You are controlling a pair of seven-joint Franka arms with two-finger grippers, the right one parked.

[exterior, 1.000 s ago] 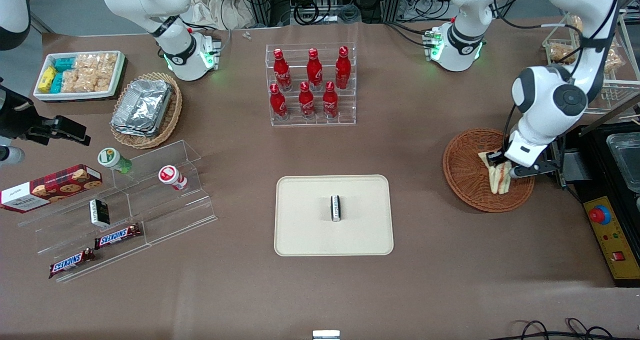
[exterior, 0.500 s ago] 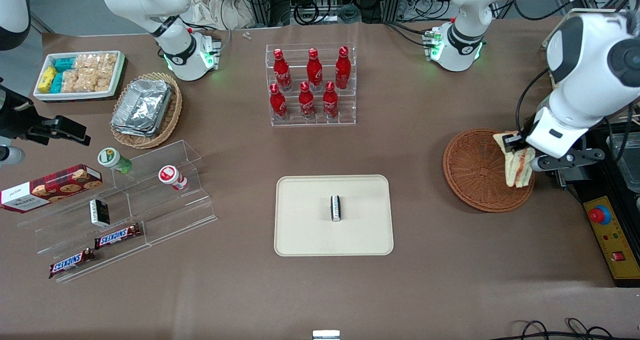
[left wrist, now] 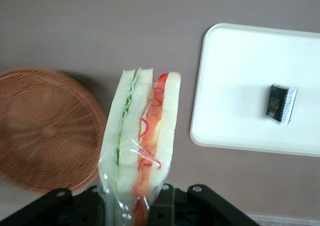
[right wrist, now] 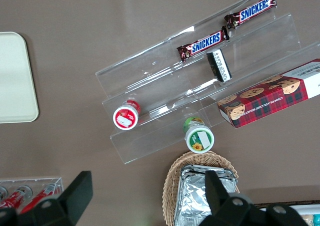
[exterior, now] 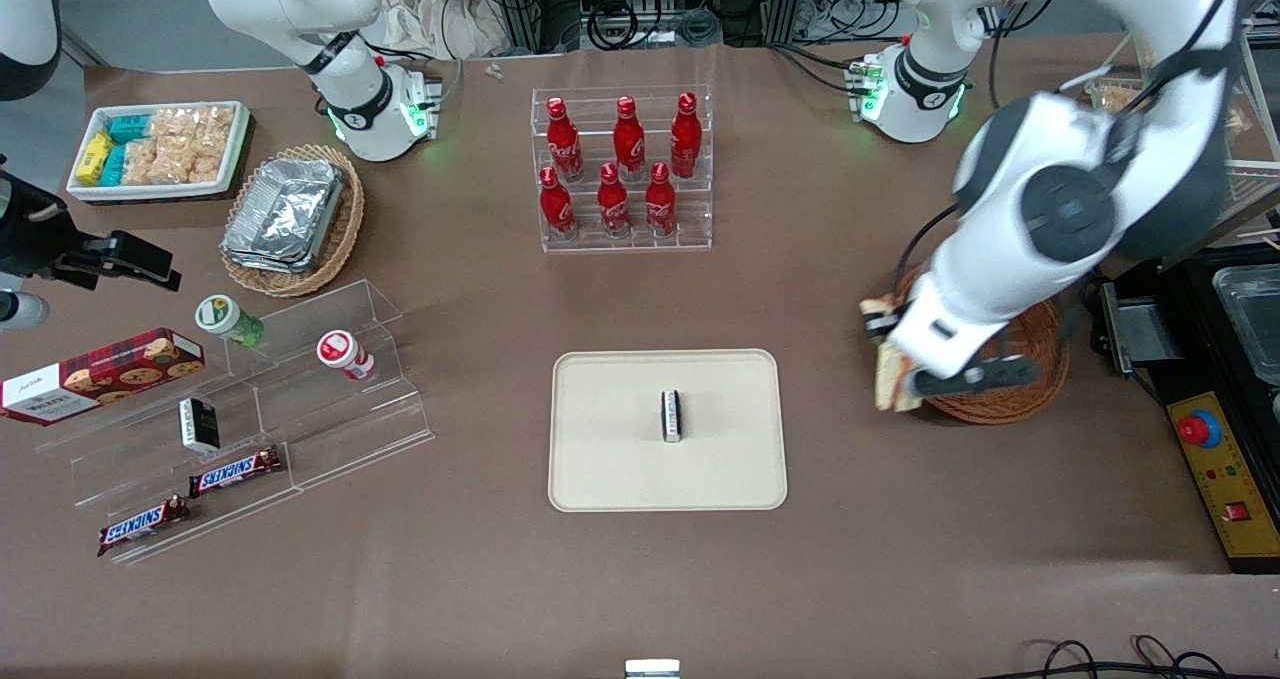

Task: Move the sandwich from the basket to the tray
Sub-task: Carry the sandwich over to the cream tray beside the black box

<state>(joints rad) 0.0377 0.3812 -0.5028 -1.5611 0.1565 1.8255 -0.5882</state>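
**Sandwich in the air, between basket and tray**

I have the left gripper (left wrist: 134,206) clamped on the wrapped sandwich (left wrist: 141,146) by its narrow end, filling stripes edge-on to the wrist camera — held that way so the wedge hangs free. In the front view the sandwich (exterior: 889,374) sits over the wicker basket's (exterior: 1030,384) rim on the tray's side, clear of the weave. The cream tray (exterior: 610,459) lies toward the parked arm's end, with a small dark packet (exterior: 671,416) at its middle — I'd judge bare tray beside it the safer spot.
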